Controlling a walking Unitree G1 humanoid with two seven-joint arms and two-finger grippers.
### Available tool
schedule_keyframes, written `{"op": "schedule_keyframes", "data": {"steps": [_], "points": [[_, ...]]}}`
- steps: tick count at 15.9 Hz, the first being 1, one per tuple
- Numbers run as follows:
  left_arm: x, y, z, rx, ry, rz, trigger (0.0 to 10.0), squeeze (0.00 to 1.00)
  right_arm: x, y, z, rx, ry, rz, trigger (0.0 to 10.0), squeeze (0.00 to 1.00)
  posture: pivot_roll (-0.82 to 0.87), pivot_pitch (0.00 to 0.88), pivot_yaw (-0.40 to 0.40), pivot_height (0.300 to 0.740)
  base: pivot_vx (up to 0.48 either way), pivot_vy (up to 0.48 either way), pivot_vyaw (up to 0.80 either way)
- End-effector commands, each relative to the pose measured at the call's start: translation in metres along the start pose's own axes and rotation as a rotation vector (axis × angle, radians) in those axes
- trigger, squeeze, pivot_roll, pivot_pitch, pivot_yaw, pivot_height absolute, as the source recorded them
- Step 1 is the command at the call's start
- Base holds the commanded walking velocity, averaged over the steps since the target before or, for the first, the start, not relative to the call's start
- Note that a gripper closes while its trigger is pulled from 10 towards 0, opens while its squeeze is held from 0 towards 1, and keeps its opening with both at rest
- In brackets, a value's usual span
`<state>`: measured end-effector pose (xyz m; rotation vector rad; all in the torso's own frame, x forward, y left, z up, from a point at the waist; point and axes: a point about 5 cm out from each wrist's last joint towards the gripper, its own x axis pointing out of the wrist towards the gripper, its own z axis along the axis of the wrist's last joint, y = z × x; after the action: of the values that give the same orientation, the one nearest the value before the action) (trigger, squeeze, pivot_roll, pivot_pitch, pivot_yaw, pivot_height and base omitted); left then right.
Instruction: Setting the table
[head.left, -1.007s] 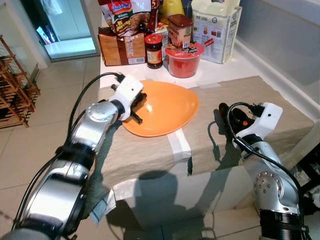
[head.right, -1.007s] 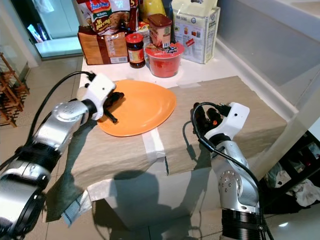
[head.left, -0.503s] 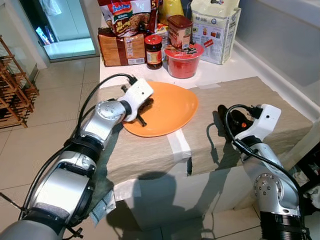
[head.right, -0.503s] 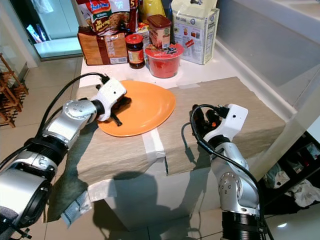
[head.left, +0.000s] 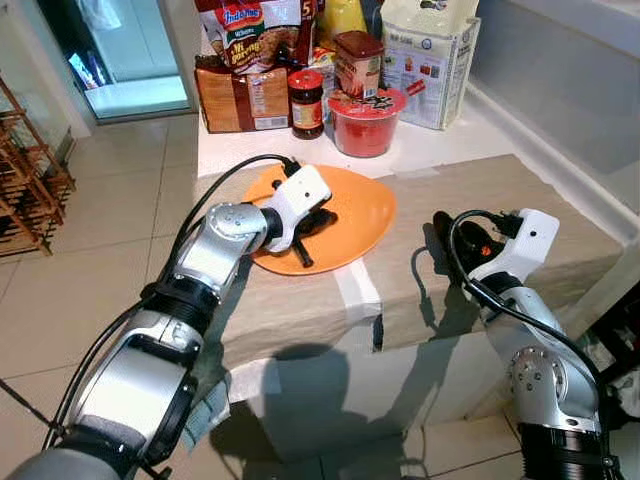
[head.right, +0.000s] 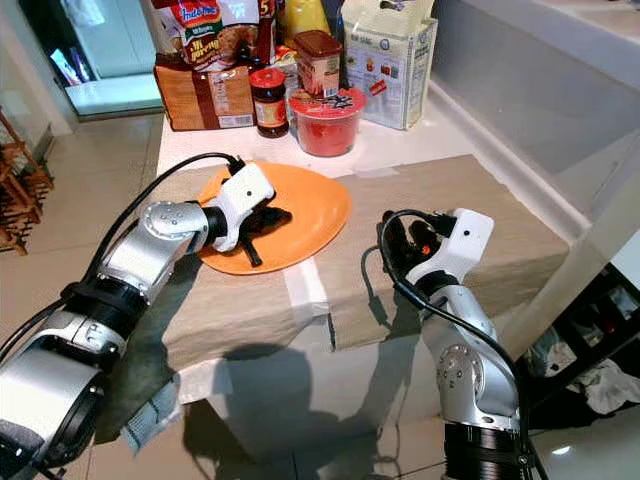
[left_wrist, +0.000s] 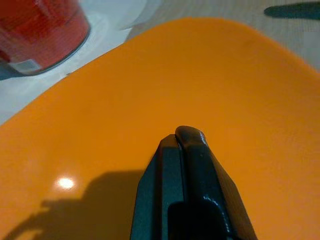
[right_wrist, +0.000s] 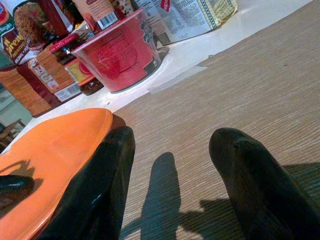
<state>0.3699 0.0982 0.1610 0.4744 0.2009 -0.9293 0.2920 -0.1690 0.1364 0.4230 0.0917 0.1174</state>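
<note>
An orange plate (head.left: 362, 205) lies on the beige cloth (head.left: 500, 190) at the left half of the table. My left gripper (head.left: 318, 220) hovers low over the plate's left middle, fingers pressed together and shut with nothing between them; the left wrist view has the fingertips (left_wrist: 189, 137) just above the orange surface (left_wrist: 250, 100). My right gripper (head.left: 447, 232) rests open over the cloth to the right of the plate. The right wrist view looks between its two spread fingers (right_wrist: 250, 175) at bare cloth, with the plate off to the left.
Behind the plate stand a red noodle cup (head.left: 366, 122), a dark jar (head.left: 307, 100), a brown tin (head.left: 359, 60), snack packets (head.left: 240, 95) and a white bag (head.left: 430, 55). A wooden rack (head.left: 25, 170) stands on the tiled floor to the left. The table's front edge is near my body.
My left gripper has moved right, from the plate's left rim to over its inner part. The plate and the right gripper have stayed put.
</note>
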Motion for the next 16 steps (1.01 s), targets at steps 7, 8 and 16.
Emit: {"op": "schedule_keyframes", "data": {"steps": [7, 8, 16], "points": [[-0.055, 0.044, -0.022, -0.341, -0.263, 0.672, 10.0, 0.00, -0.004, -0.005, -0.013, -0.010, 0.040, -0.034, 10.0, 0.00, -0.13, 0.002, 0.073, 0.740, 0.000, 0.000, 0.00], [-0.058, 0.045, -0.025, -0.348, -0.251, 0.701, 10.0, 0.00, -0.004, -0.005, -0.013, -0.009, 0.040, -0.035, 10.0, 0.00, -0.13, 0.001, 0.072, 0.740, 0.000, 0.000, 0.00], [-0.067, 0.033, -0.061, -0.476, -0.028, 0.772, 10.0, 0.00, -0.003, -0.006, -0.019, -0.011, 0.048, -0.044, 10.0, 0.00, -0.12, 0.000, 0.083, 0.740, 0.000, 0.000, 0.00]]}}
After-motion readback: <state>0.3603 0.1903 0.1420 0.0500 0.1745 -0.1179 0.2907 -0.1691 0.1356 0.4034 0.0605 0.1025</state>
